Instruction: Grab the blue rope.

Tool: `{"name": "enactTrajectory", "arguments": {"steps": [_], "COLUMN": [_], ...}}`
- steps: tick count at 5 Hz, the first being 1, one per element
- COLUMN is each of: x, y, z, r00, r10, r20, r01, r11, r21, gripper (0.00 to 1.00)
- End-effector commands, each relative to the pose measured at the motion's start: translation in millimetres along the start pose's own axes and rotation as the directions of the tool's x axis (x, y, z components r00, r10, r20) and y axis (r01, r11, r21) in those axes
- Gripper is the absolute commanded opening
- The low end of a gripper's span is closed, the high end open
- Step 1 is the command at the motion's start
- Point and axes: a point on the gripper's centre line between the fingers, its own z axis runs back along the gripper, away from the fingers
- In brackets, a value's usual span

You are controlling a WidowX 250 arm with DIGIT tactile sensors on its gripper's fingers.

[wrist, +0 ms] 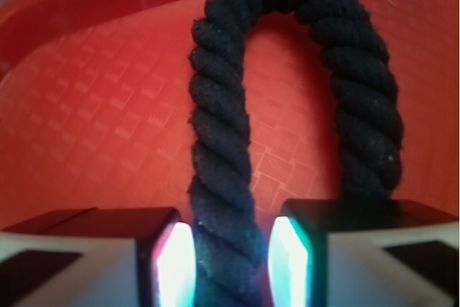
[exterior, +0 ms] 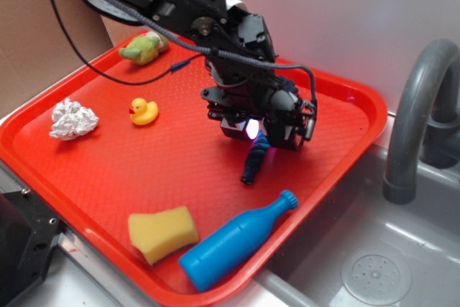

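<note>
The blue rope (wrist: 219,141) is a thick dark navy braid, bent in an arch over the red tray (wrist: 93,120). One leg of it runs down between my gripper's (wrist: 225,249) two lit pads. The left pad touches the braid and the right pad sits almost against it. The other leg passes behind the right finger (wrist: 374,249). From the exterior view, my gripper (exterior: 251,134) is low over the middle right of the tray (exterior: 93,177). A stretch of the rope (exterior: 253,163) trails from it toward the front, with its end down at the tray floor.
On the tray lie a bright blue plastic bottle (exterior: 233,244) and a yellow sponge (exterior: 162,233) at the front. A yellow rubber duck (exterior: 144,111) and a foil ball (exterior: 72,119) are on the left, with a green plush toy (exterior: 144,48) at the back. A sink (exterior: 374,271) and grey faucet (exterior: 417,120) are on the right.
</note>
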Motion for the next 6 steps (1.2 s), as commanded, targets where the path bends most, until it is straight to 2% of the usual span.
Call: {"name": "enactTrajectory", "arguments": {"steps": [1,3,4,6], "x": [33.4,56.7,59.4,57.5], "y": [11.9,39.2,57.2,89.2], "z": [51.9,120.2,149.6,201.3], "r00": [0.990,0.987,0.993,0.993], "r10": [-0.142,-0.156,-0.122,-0.122], "r20": [0.009,0.034,0.008,-0.010], "r01": [0.142,0.154,0.121,0.122], "r11": [0.990,0.987,0.990,0.991], "r21": [0.010,0.042,0.066,0.060], "gripper": [0.00,0.00,0.00,0.00]}}
